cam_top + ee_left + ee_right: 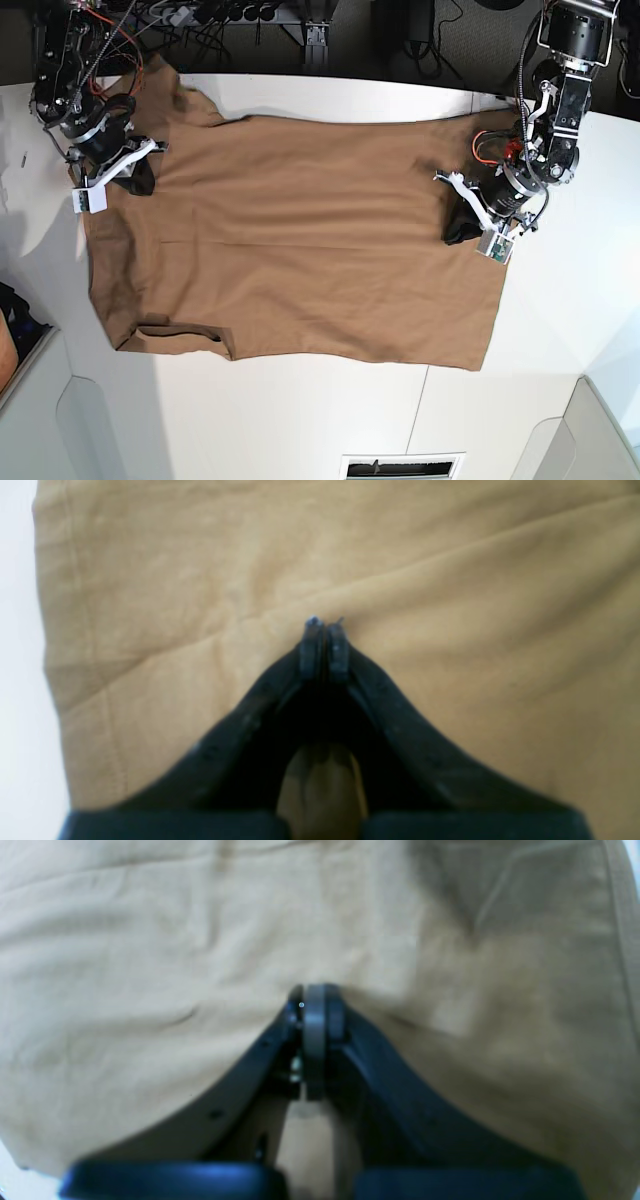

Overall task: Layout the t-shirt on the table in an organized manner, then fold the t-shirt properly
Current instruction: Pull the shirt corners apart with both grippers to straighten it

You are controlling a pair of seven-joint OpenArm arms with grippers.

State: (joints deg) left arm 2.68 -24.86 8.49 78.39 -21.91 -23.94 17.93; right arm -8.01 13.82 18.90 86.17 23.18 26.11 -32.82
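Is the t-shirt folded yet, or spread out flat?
Spread flat, unfolded: the t-shirt lies open on the table, both sleeves out, only light wrinkles.

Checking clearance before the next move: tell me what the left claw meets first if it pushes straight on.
The t-shirt: the shut left claw has its tips over the cloth, though whether they touch it yet is unclear.

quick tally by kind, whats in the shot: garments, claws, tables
t-shirt: 1
claws: 2, left claw and right claw, both shut above the t-shirt
table: 1
total: 4
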